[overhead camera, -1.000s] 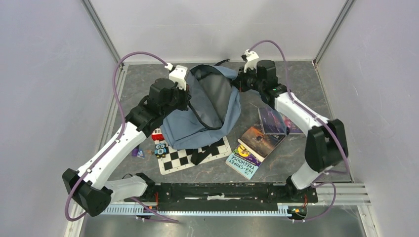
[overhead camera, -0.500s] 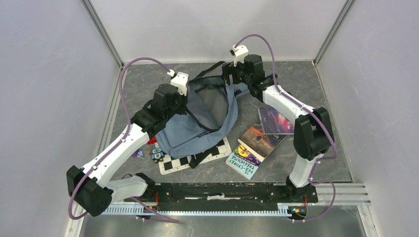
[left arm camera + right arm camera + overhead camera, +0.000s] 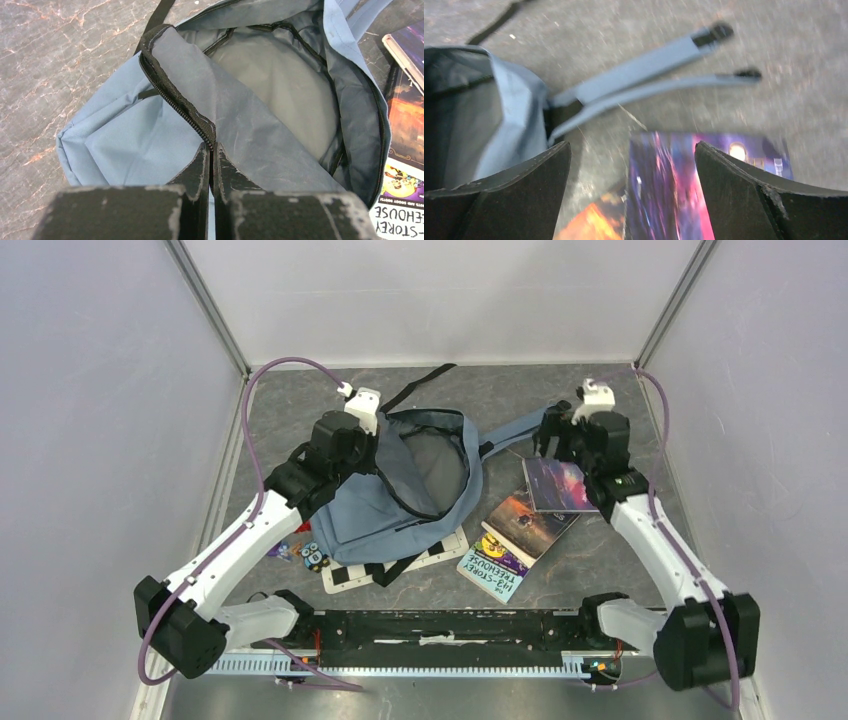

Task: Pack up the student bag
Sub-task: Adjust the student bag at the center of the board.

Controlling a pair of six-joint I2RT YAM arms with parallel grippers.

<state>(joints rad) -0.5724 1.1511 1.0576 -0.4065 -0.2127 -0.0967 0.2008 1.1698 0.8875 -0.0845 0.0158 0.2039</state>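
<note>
Most of the chessboard (image 3: 347, 577) unseen beneath the student bag (image 3: 395, 502).

Top view: high, behind the arm bases at 6 o'clock, facing 12, whole tabletop (image 3: 500, 385). Wrist views: close, angled down; both catch student bag (image 3: 280, 75) and purple book (image 3: 704, 190).

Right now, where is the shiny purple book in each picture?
Top external: the flat purple-covered book lies right of centre.
Left wrist: only a sliver at the right edge, near the top.
Right wrist: bottom middle, blurry.
Shared landmark: the soft grey-blue fabric backpack, lying left of the book in every view.
</note>
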